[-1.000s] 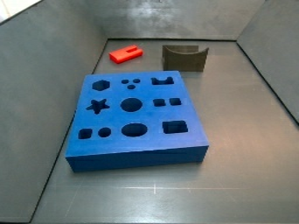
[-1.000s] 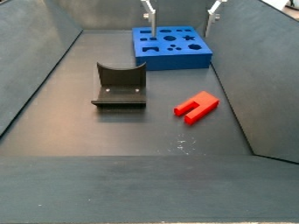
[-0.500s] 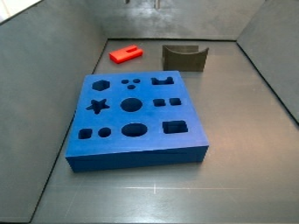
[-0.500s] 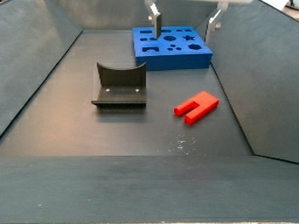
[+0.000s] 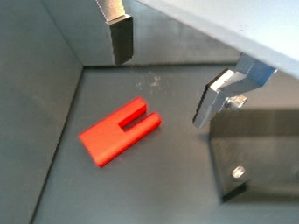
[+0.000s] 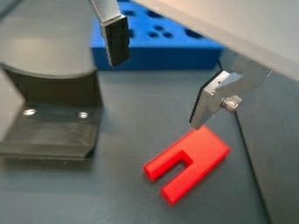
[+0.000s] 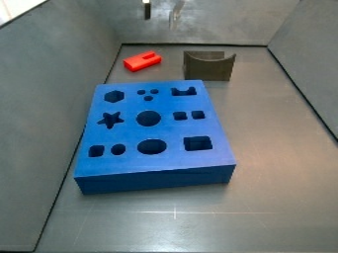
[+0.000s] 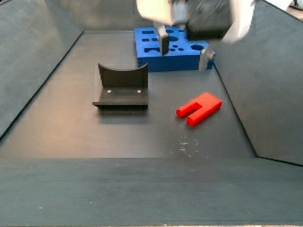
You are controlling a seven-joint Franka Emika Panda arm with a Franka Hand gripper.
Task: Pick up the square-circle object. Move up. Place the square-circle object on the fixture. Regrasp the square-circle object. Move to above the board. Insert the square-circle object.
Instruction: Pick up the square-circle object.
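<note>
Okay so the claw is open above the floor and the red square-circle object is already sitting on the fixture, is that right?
Not quite. The claw is open above the floor, but the square-circle object lies flat on the floor beside the fixture, apart from it, as a side view shows.

a dull grey metal floor (image 7: 278,148) bounded by sloping grey walls (image 8: 35,62).
</note>
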